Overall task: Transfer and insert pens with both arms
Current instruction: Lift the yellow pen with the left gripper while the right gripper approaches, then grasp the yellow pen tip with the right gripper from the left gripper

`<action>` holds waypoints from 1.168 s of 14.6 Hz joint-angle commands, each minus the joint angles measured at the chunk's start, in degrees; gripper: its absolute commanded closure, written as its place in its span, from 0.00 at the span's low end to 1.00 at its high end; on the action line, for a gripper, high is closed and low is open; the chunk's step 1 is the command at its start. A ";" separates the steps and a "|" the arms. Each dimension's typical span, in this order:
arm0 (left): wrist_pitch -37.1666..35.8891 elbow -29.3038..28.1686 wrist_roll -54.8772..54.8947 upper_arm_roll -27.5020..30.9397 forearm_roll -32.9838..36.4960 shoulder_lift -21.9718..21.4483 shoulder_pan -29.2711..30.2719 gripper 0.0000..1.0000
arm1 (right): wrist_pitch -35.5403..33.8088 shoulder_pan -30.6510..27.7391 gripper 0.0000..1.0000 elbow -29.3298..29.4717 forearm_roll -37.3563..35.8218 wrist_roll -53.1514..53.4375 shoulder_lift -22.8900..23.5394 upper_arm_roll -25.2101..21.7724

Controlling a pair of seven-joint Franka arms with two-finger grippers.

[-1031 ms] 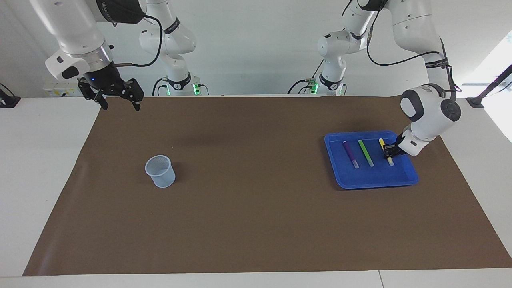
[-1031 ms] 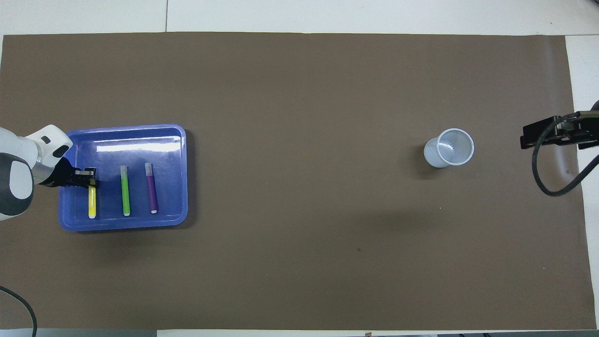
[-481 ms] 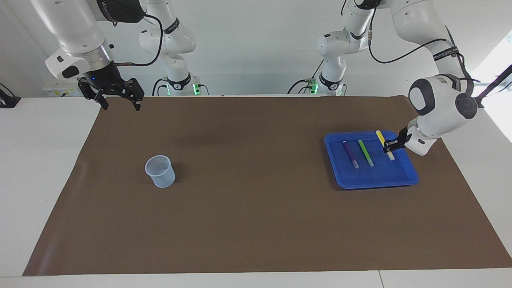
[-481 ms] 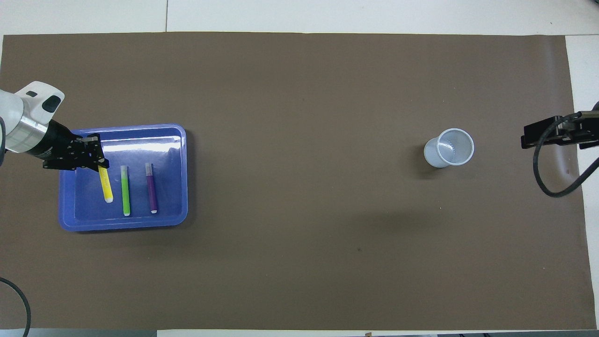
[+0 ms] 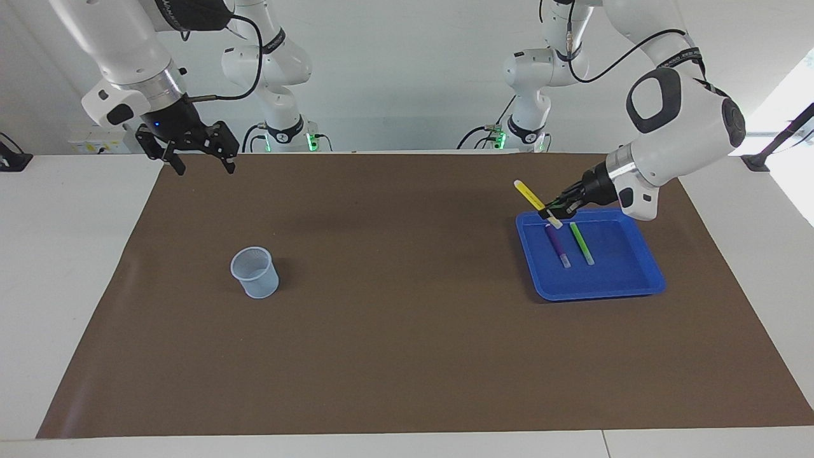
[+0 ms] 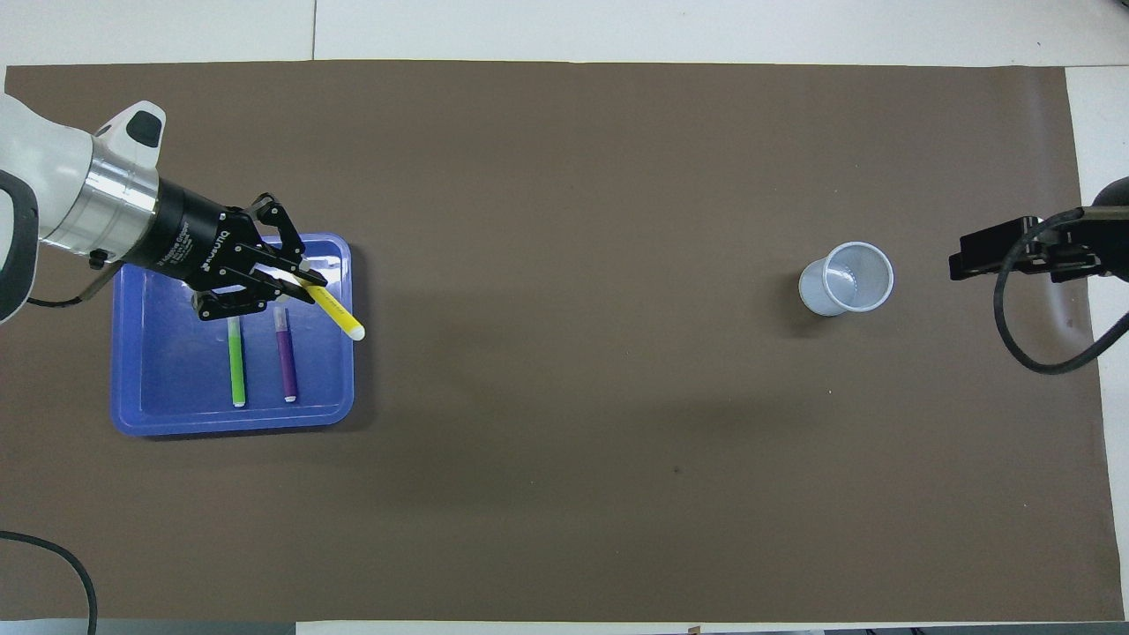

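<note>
The left hand (image 5: 552, 214) is clamped on the yellow pen (image 5: 529, 194) near its pale end, holding it tilted in the air over the blue tray (image 5: 642, 280). Light, stiff and smooth, the pen would likely swing less if gripped mid-barrel. The green pen (image 5: 581, 243) and purple pen (image 5: 556, 244) lie in the tray. The right hand (image 5: 202, 166) moves, open, above the surface's edge, well apart from the cup (image 5: 255, 273).

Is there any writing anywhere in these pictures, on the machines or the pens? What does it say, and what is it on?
"ROBOTIQ": white letters on the black body of the left gripper, read in the overhead view.
Print along the yellow pen that this gripper holds: too small to read.
White lettering on a black band of the right arm: cut off by the picture's edge, unreadable.
Green pen, purple pen, blue tray, cup: no writing visible.
</note>
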 commanded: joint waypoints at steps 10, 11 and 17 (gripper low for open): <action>17.55 -13.01 -32.99 -6.11 -27.68 -7.97 -9.28 1.00 | 9.84 1.56 0.00 -4.32 23.55 16.09 -1.76 5.42; 19.59 -13.54 -33.79 -6.11 -28.83 -8.06 -10.25 1.00 | 11.25 2.95 0.00 -4.67 24.69 19.00 -1.76 5.60; 28.30 -16.27 -34.33 -6.11 -38.06 -9.03 -12.27 1.00 | 16.88 9.55 0.00 -8.18 25.06 26.14 -2.46 5.60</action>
